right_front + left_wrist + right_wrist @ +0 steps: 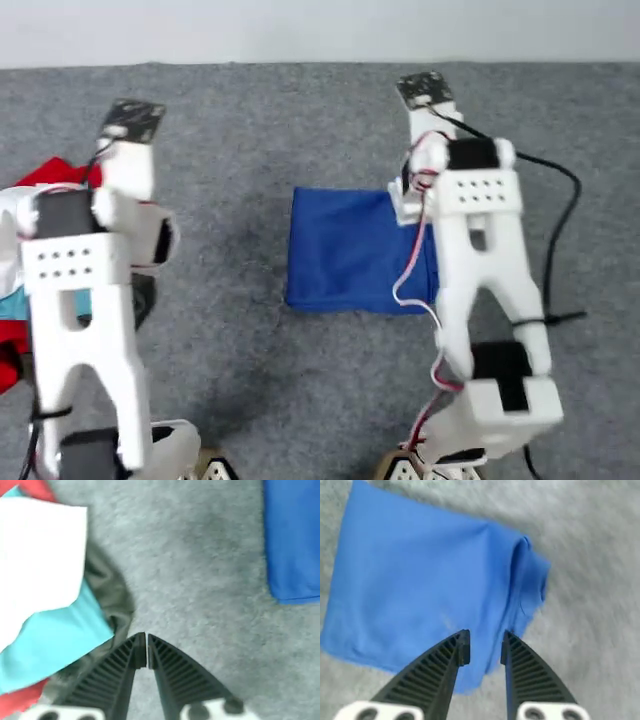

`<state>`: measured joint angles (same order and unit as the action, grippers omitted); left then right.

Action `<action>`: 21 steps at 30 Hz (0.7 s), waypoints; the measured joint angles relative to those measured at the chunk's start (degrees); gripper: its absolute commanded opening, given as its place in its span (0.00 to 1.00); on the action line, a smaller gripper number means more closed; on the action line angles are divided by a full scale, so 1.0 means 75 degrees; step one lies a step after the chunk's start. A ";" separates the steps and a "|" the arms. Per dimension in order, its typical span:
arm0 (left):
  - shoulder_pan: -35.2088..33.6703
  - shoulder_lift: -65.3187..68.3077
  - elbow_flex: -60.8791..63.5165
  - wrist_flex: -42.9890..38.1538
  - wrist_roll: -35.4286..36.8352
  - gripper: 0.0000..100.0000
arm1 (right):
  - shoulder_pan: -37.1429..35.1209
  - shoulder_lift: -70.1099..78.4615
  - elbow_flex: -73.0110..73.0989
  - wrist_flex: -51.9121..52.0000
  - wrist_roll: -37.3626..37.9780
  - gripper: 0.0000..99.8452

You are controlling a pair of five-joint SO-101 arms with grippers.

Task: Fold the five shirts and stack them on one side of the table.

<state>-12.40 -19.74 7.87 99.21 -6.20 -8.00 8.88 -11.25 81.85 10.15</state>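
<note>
A folded blue shirt (pixel 345 250) lies flat in the middle of the grey table (pixel 250 130). My right arm (pixel 480 200) stands over its right edge. In the right wrist view my right gripper (pixel 485 647) hangs just above the blue shirt (pixel 420 580), near a rumpled corner, open a little with nothing between its fingers. At the table's left edge is a pile of loose shirts: red (pixel 55 175), white (pixel 40 555), teal (pixel 50 650) and a dark one (pixel 107 595). My left gripper (pixel 146 652) is shut and empty beside the dark shirt's edge.
Bare grey carpet-like tabletop (pixel 200 580) runs between the pile and the blue shirt (pixel 295 540). A black cable (pixel 565 200) loops off the right arm over the table's right side. The back of the table is free.
</note>
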 measured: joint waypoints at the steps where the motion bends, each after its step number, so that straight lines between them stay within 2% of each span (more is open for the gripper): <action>1: -0.0141 -0.0094 0.0094 0.0000 -0.0152 0.01 | -0.0047 0.0281 -0.0234 0.0000 0.0000 0.12; 6: -0.0563 -0.0316 0.0516 0.0000 -0.0797 0.01 | -0.0023 0.1547 -0.1301 0.0000 0.0000 0.12; 21: -0.0762 -0.0316 0.0610 0.0000 -0.0891 0.01 | -0.0023 0.2930 -0.2344 -0.0399 0.0258 0.12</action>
<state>-18.11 -22.11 12.44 99.21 -12.88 -8.18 30.86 -28.84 78.86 12.09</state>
